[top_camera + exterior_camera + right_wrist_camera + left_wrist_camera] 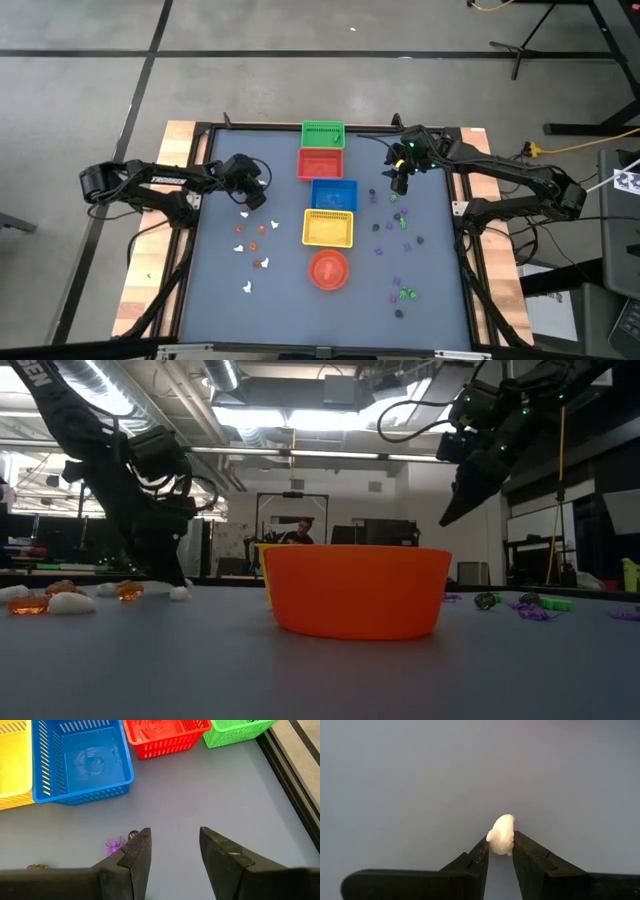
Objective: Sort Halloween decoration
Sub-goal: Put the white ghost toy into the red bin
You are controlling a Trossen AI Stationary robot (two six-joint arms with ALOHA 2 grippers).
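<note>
White trinket (pixel 501 834) pinched at its sides by left gripper (pixel 500 851): looks light, hard, slippery. Right gripper (pixel 172 851) gapes, empty.

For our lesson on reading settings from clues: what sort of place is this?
Probably a robotics lab or workshop: exposed ceiling ducts with strip lights, a concrete floor around the table, and a person at a desk behind.

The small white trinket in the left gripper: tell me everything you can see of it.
The small white trinket is a glossy, rounded, cream-white lump, plastic by its look, with bumpy lobes on one side. It sits pinched between the left gripper's two dark fingertips, its rounded end poking out past them, over the bare grey-blue table. Nothing else touches it.
</note>
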